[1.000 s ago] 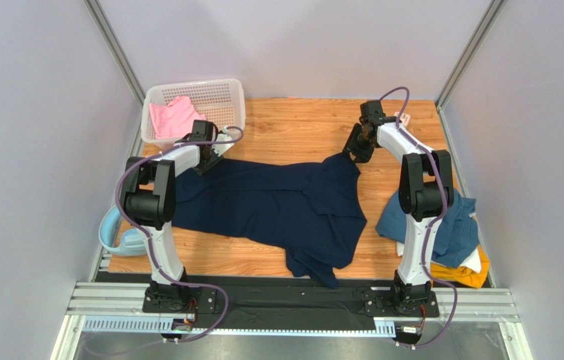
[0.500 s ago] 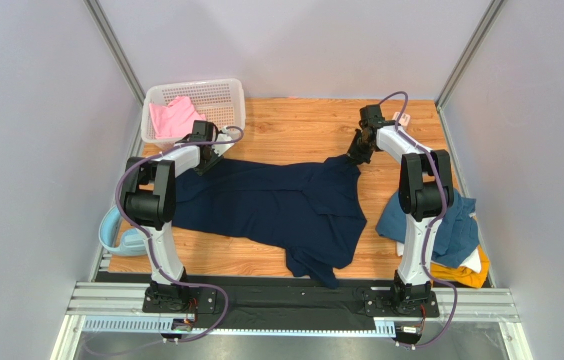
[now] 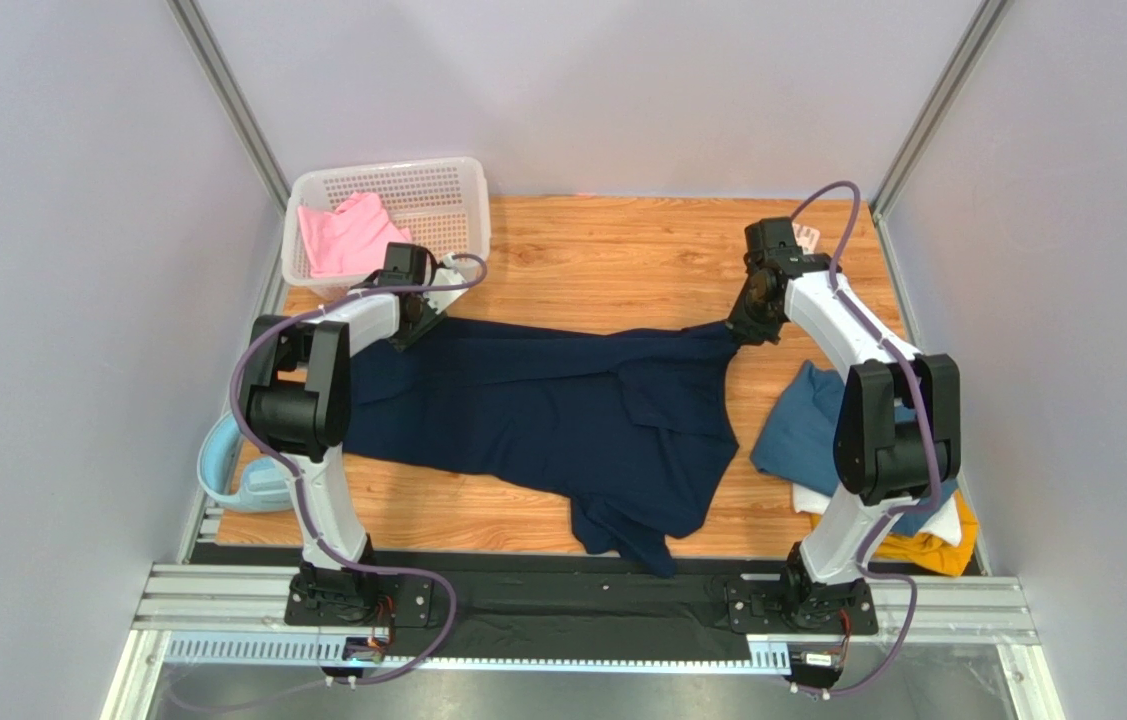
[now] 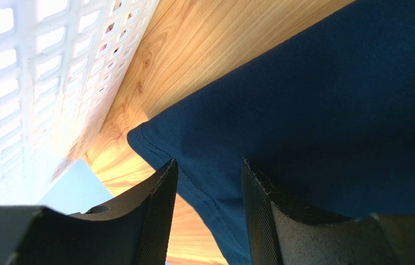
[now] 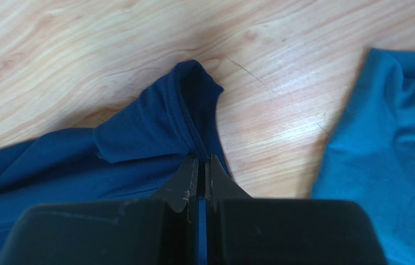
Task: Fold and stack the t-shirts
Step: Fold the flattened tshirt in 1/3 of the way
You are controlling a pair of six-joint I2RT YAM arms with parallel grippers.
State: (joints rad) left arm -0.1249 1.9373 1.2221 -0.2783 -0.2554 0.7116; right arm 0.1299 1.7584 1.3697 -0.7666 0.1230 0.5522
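A skewed, bunching drag is risked for the navy t-shirt (image 3: 554, 413), spread across the middle of the table (image 3: 599, 248), since only one corner is gripped and that pinch is thin enough to slip. At the left, beside the white basket (image 3: 389, 173), the shirt's hemmed corner is straddled by the left gripper (image 4: 208, 165), jaws part-way apart, nothing clamped. At the far right corner, a fold of hem is pinched in the closed right gripper (image 5: 204, 163).
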